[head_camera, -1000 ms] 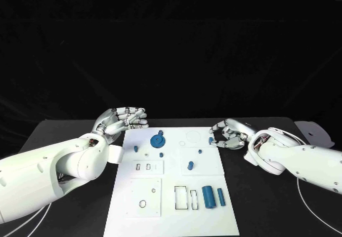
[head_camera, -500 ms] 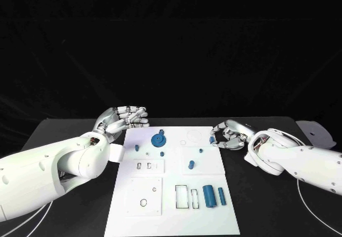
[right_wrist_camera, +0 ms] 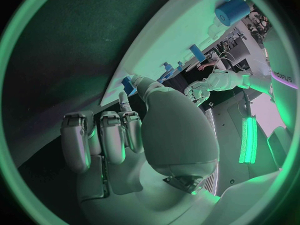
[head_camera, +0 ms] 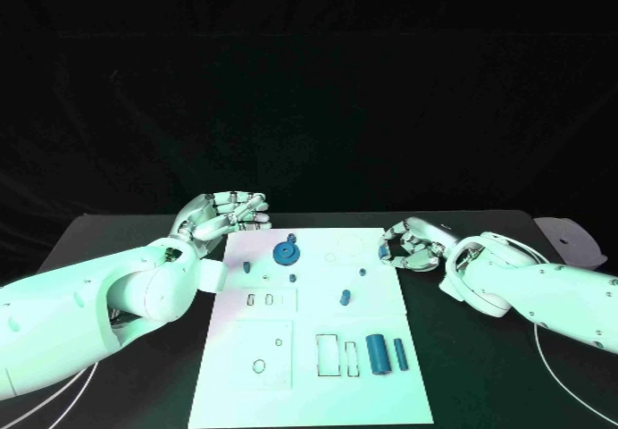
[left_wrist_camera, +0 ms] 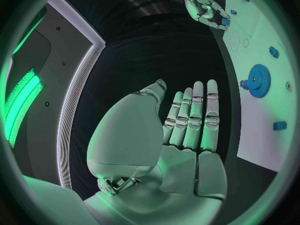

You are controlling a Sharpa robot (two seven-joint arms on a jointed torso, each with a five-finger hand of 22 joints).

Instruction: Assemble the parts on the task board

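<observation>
The task board [head_camera: 309, 331] lies on the black tabletop [head_camera: 104, 241] between the two hands, unshifted over the last second; the same holds for the blue gear [head_camera: 286, 255] near its far edge and the large blue cylinder [head_camera: 379, 354] with the thin blue pin [head_camera: 401, 355] beside it at the near end.

The left hand [head_camera: 227, 214] rests at the board's far left corner, just outside the edge, as it did a second ago. In its wrist view its fingers [left_wrist_camera: 197, 115] lie straight, side by side, and hold nothing.

The change is at the right hand [head_camera: 413, 243]. It has drawn a little in along the board's right edge, fingers curled. A small blue part [head_camera: 384, 254] sits at its fingertips on the board side; the left wrist view shows the same part [left_wrist_camera: 224, 21] against those fingers, so I judge it pinched, though the contact is too small to be sure of.

That suggests a part is now in hand and still has to be carried to its seat; the empty outlines [head_camera: 327, 356] lie nearer the robot than this hand.
</observation>
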